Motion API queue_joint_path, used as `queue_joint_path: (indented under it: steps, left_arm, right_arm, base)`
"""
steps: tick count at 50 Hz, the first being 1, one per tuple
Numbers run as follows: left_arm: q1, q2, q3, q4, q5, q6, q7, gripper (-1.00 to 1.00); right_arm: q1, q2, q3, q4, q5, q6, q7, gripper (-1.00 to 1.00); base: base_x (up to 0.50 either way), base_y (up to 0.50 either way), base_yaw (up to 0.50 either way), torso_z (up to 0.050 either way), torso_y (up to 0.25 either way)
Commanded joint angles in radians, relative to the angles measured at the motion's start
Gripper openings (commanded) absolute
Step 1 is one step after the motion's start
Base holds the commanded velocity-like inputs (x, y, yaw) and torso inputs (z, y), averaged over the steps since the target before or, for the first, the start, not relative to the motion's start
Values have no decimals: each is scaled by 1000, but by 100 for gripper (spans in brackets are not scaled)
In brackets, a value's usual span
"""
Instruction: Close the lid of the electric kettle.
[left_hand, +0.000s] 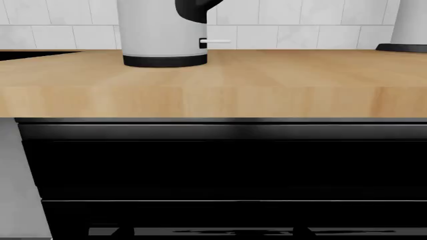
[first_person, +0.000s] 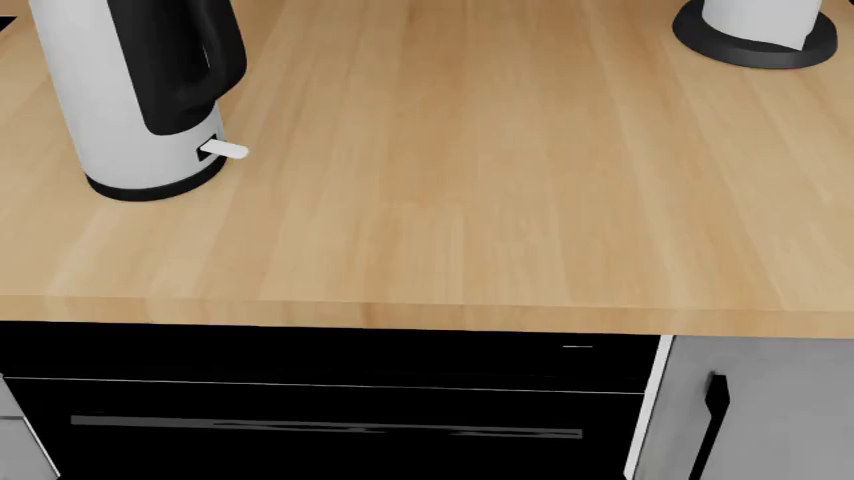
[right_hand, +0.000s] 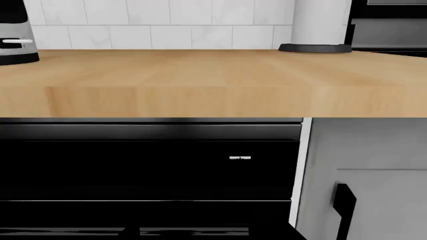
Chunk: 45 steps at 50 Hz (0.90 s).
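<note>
The dark fingertips of each tool appear at the bottom edge of its wrist view, spread apart, and the kettle is not between the fingertips of either tool. One electric kettle (first_person: 134, 100) stands on the wooden counter (first_person: 441, 200) at the upper left of the head frame, its black handle (first_person: 180, 60) and small white switch lever (first_person: 223, 151) facing the camera. Its top is cut off by the frame edge in every view, so the lid is not visible and its position cannot be determined. One second white cylinder on a round black base (first_person: 754, 40) sits at the upper right of the head frame, well apart from the kettle and also cut off at the top. Below the counter edge, one black appliance front (first_person: 320, 400) fills the lower frame, with one grey cabinet door (first_person: 761, 410) carrying a black handle at the lower right.
</note>
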<state>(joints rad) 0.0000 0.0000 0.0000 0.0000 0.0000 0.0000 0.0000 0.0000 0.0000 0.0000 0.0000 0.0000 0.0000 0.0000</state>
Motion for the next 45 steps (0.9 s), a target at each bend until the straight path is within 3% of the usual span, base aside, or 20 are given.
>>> queue_joint_path:
  steps: [1, 17, 45]
  left_arm:
    - [1, -25, 30, 0, -25, 2, -30, 100]
    - [4, -60, 70, 12, -78, 5, -53, 100]
    - [-3, -98, 107, 16, -111, -16, -91, 100]
  right_arm:
    - [0, 29, -37, 0, 29, -1, 37, 100]
    - [3, 62, -75, -5, 61, 4, 71, 100]
    - [4, 95, -117, -5, 89, 4, 113, 100]
  base:
    - [0, 0, 0, 0, 0]
    - [0, 0, 0, 0, 0]
    - [0, 0, 0, 50, 46]
